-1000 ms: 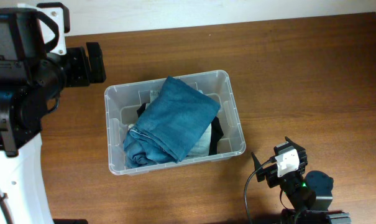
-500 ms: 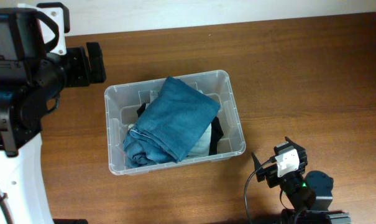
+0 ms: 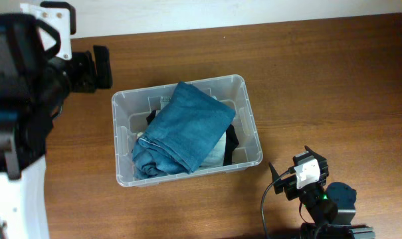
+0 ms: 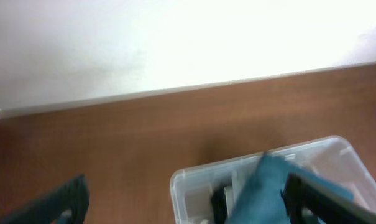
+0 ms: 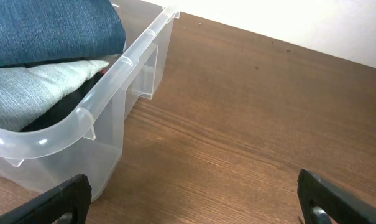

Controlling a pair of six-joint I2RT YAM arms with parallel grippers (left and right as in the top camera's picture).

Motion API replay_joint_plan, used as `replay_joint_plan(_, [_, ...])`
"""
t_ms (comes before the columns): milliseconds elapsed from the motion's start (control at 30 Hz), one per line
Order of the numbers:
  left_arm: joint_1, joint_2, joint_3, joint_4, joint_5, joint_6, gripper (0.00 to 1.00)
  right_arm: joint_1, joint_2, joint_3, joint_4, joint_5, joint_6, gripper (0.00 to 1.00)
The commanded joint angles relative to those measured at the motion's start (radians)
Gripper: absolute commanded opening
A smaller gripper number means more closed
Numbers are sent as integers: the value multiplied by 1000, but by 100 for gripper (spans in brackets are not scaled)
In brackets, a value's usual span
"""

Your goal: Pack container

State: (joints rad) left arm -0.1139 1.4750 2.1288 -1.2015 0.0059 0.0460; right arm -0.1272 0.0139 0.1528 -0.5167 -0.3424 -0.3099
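The clear plastic container (image 3: 121, 106) stands mid-table, filled with folded clothes: blue jeans (image 3: 186, 126) on top, a pale grey garment (image 5: 32, 93) and something black beneath. It also shows in the left wrist view (image 4: 194, 180) and the right wrist view (image 5: 107, 87). My left gripper (image 4: 188, 208) is open and empty, raised at the far left behind the container. My right gripper (image 5: 194, 199) is open and empty, low over the table beside the container's front right corner. In the overhead view the right gripper (image 3: 300, 174) sits near the front edge.
A white wall with a skirting strip (image 4: 144, 93) runs along the table's far edge. Bare brown wood (image 3: 320, 86) lies to the right of the container. The left arm's bulky body (image 3: 21, 86) fills the overhead view's left side.
The left arm has shifted slightly and is blurred with motion. The container, the clothes and the right arm have not moved.
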Motion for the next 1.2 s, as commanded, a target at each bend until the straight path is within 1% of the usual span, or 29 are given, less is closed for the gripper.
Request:
replay_joint_plan(0, [34,-215,-295,147,119,132,100,10,-10,-9,4,-16,11,98])
replay_joint_plan(167, [125,-483,-688,303,133,132,100,10,-10,-9,4,-16,11,99])
replay_joint_plan(300, [176,-690,-968,409,134,132,100,10,-10,-9,4,-16,11,98])
replay_joint_plan(333, [178,-777,-1077,449,133,132,100,10,-10,-9,4,-16,11,98])
replay_joint_plan(400, [177,-858,-1180,476,135,131,100,10,-10,-9,4,-16,11,98])
replay_joint_plan(433, [177,-921,-1259,491,151,131,100,10,-10,-9,4,-16,11,99])
replay_joint_plan(567, [171,-1077,-1471,538,214,131,100,10,-10,-9,4,-16,11,98])
replay_joint_plan(667, [146,-1233,-1688,635,222,128,100,10,-10,-9,4,-16,11,98])
replay_joint_plan(733, [146,-1301,-1775,666,225,127,100,10,-10,-9,4,-16,11,98])
replay_joint_plan(933, [146,-1460,-1922,771,235,124,100,10,-10,-9,4,-16,11,98])
replay_joint_plan(1033, [146,-1470,-1960,808,235,124,100,10,-10,-9,4,-16,11,98])
replay_joint_plan(1133, [146,-1470,-2001,888,234,125,100,10,-10,-9,4,-16,11,98])
replay_joint_plan(1167, [146,-1469,-2005,879,234,125,100,10,-10,-9,4,-16,11,98])
